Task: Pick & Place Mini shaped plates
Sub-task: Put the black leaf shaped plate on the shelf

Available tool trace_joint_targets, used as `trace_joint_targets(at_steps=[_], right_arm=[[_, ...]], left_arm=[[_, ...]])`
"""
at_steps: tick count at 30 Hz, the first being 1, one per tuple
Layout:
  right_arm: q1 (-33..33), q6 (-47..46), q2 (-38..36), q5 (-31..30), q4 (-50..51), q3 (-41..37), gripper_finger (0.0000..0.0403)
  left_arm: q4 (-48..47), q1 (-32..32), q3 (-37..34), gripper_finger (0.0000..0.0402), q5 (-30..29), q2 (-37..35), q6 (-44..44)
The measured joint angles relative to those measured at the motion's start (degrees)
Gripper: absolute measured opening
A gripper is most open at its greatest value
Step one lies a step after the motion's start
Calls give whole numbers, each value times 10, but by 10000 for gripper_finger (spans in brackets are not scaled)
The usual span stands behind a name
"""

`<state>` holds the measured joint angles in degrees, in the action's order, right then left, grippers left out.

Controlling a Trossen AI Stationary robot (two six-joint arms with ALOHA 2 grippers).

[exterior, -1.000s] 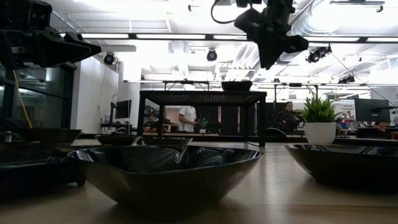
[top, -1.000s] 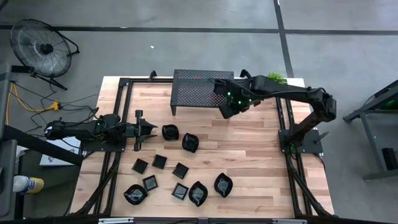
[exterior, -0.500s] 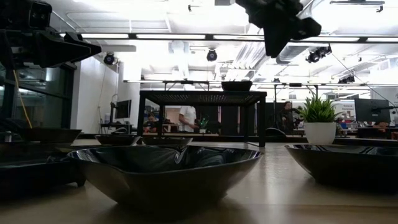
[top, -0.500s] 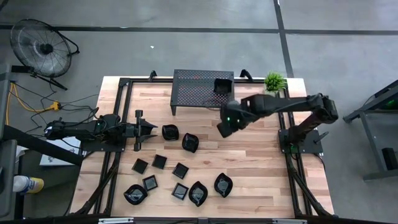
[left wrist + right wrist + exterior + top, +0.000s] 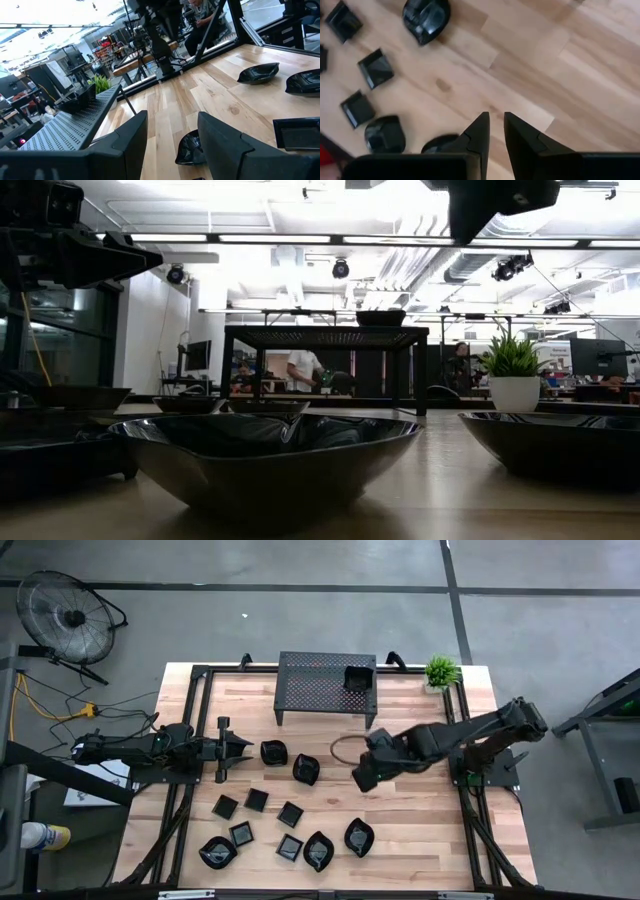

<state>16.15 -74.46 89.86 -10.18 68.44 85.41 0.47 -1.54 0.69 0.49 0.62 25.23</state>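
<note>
Several small glossy black mini shaped plates lie flat on the wooden table, among them a leaf-shaped one, a round-edged one and a square one. One more plate sits on top of the black perforated rack. My right gripper hangs above the table's middle, pointing steeply down. Its fingers stand a narrow gap apart with only bare wood showing between them. My left gripper waits level at the table's left, open and empty.
A small potted plant stands at the far right corner beside the rack. Black frame rails run along the table's left and right sides. Bare wood lies right of the plates. A floor fan stands off the table.
My right gripper has swung from over the rack's right end toward the table's near edge, staying high above the wood and rolling a little. It now hangs over the table's middle. The plate on the rack has stayed where it was.
</note>
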Motion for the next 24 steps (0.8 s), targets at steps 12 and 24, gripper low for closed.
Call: trace_joint_targets(at_steps=[12,24], right_arm=[[67,-23,54,24,-38,0,54],[77,-67,175,127,-48,0,96]], left_arm=[[0,0,0,170,0,0,0],[0,0,0,170,0,0,0]])
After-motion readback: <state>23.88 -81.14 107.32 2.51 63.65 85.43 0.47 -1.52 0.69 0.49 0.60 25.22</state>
